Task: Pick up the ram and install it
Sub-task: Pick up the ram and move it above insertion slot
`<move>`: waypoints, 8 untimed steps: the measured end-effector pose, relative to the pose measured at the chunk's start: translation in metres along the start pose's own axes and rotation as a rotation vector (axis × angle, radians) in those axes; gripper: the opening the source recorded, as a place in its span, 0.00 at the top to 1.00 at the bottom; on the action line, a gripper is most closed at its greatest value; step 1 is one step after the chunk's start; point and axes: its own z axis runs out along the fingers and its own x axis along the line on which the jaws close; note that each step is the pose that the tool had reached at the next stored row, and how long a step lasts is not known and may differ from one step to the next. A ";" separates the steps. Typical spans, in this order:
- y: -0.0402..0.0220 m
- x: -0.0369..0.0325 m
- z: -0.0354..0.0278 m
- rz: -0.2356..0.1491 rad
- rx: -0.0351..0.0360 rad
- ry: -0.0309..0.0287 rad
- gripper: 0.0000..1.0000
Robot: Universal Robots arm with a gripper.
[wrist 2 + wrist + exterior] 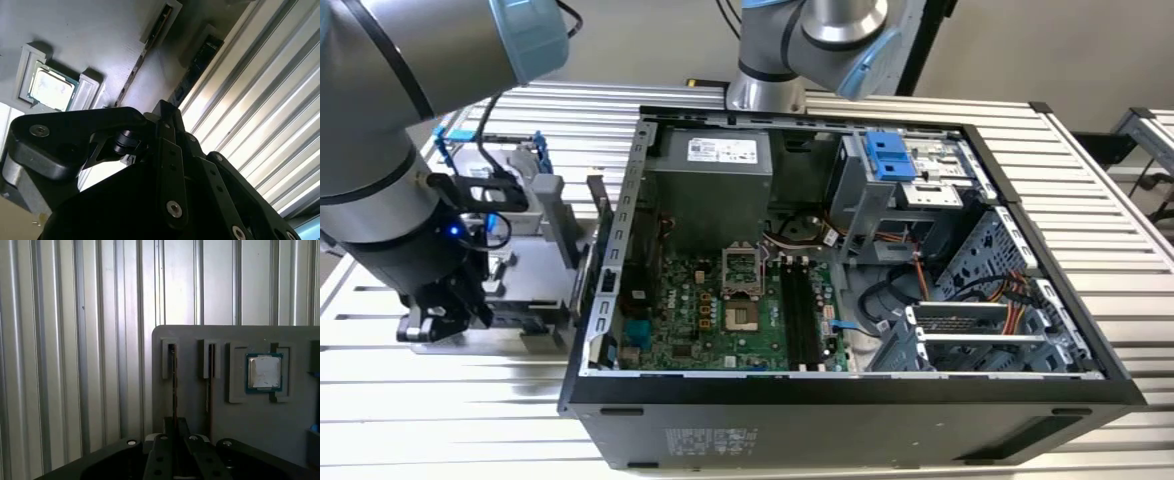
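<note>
Two memory sticks stand on edge in a grey holder tray (250, 430), and the gripper (175, 429) is parked right on one of them. That one is the ram (173, 385), the dark thin stick at the slot closest to the tray's edge, right by the ribbed metal table (75, 340).

In both wrist views the ram runs straight out from between the fingertips (167, 426) toward a little bracket at its far end, so the gripper looks to be sitting somewhere around mid-length. The fingers are pressed in tight against the stick, pinching it. The ram's far end is lifted up out of its bracket, unlike its neighbour's.

The second stick (209, 380) is just beside the gripper, parallel to the ram, on the side away from the tray edge, and nothing touches it. Past that, further from the gripper, a square silver-topped processor (264, 372) lies flat in its own pocket.

In the exterior view the gripper is down low at the tray, with the open PC case (854, 410) near it on the exterior view's right. The motherboard (700, 300) and its long black memory slots (803, 310) are well apart from the gripper, inside that case.
</note>
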 end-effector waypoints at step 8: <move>0.0001 -0.0004 -0.0095 0.000 0.0000 0.0000 1.00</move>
